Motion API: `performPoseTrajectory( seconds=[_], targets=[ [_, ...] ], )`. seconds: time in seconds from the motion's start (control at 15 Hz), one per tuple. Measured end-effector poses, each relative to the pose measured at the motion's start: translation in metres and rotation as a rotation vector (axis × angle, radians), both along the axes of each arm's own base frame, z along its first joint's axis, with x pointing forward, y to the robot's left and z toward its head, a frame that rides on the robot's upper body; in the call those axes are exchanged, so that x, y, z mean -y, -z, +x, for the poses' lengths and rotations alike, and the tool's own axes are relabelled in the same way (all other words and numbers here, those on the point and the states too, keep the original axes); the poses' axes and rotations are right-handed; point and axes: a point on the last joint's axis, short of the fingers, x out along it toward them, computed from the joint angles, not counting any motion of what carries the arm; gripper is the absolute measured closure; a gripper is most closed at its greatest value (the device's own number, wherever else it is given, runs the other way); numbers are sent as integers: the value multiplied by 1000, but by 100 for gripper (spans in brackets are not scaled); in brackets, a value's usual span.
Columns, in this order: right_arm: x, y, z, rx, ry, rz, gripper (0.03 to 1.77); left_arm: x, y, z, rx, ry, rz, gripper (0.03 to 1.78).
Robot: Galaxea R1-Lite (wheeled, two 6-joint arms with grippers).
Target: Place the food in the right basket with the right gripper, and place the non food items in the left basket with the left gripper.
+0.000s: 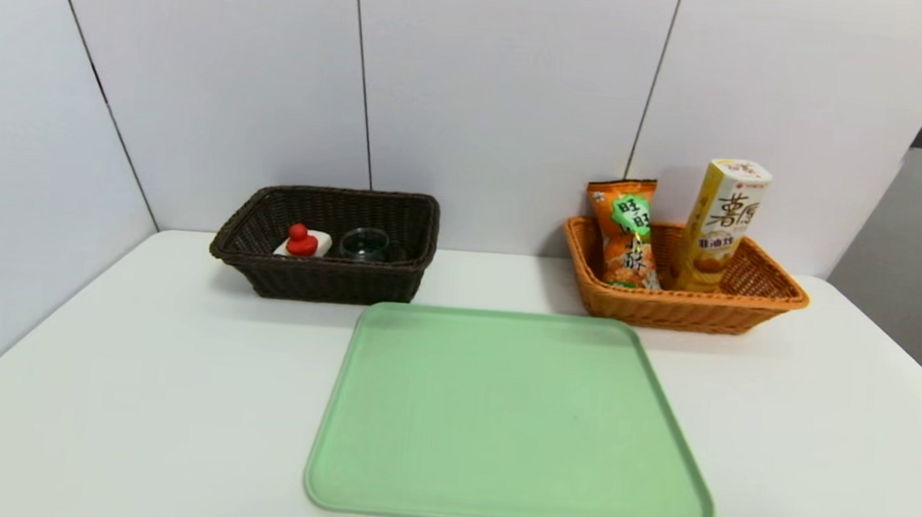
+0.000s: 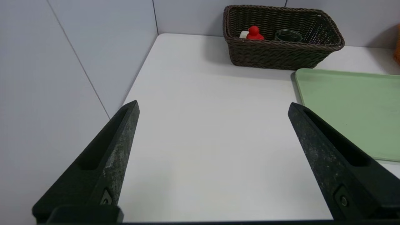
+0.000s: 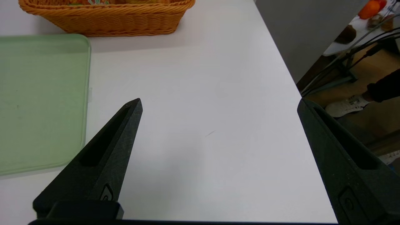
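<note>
The green tray (image 1: 513, 416) lay bare. Behind it, the dark basket (image 1: 321, 281) held a red-topped item (image 1: 301, 241) and a glass (image 1: 365, 244); the orange basket (image 1: 688, 311) held a snack bag (image 1: 627, 234) and a yellow box (image 1: 721, 224). The left gripper (image 2: 212, 107) and right gripper (image 3: 218, 104) hung released and empty beside the tray, neither nearer to any remaining item.

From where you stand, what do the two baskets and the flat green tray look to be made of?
Dark brown woven basket: wicker-style weave, likely plastic rattan, with a slight sheen on the strands. Orange woven basket: same weave, matte; natural or synthetic, can't tell. Flat green tray: smooth matte plastic or silicone, judging by its moulded rounded rim.
</note>
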Motion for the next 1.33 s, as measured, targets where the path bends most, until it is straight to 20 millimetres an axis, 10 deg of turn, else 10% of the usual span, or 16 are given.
performPoseTrajectory(
  seconds=[0.33, 1.33],
  targets=[
    [-5, 26, -54, 182, 39, -22, 9, 2, 11, -12, 39, 11, -20, 12],
    [-2, 70, -89, 411, -69, -104, 9, 14, 78, -27, 97, 180, 169, 12]
  ],
)
